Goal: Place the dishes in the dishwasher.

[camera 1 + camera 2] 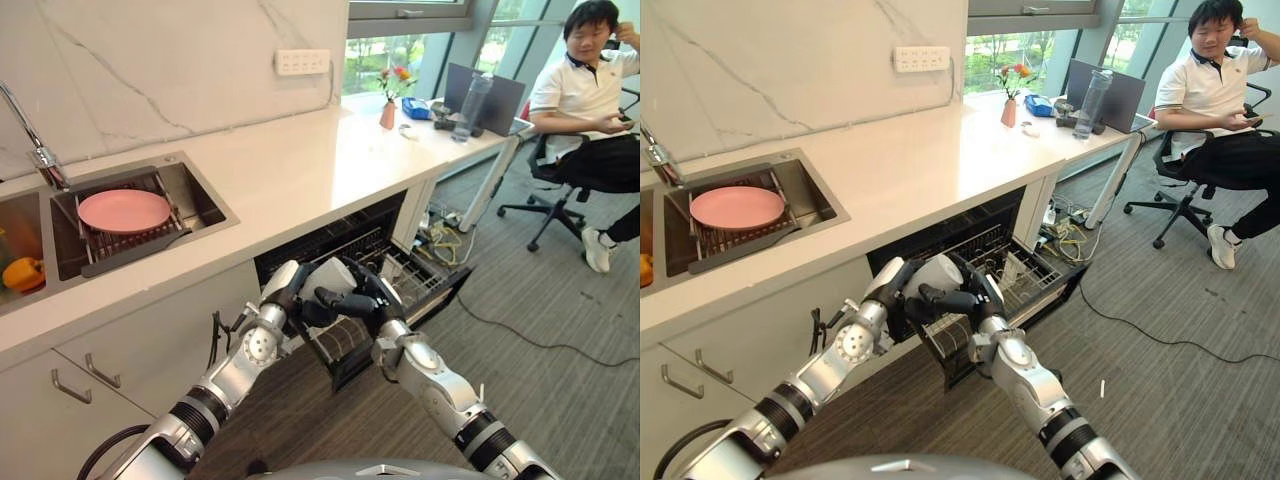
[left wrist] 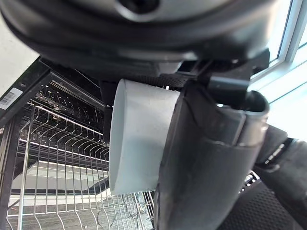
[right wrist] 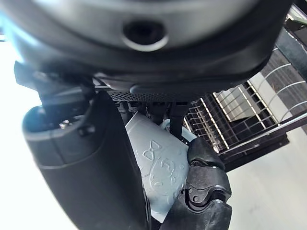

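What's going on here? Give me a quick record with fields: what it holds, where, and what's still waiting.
Held item: white cup
Left hand: curled round the cup
Right hand: open beside the cup
Position: above the open dishwasher's rack
Still waiting: pink plate in the sink
Bystander: person seated on an office chair

counter point(image 1: 290, 180): white | holds sink point(image 1: 205, 205) with pink plate point(image 1: 124, 211) on rack | far end: flower vase point(image 1: 388, 113), perhaps ceramic
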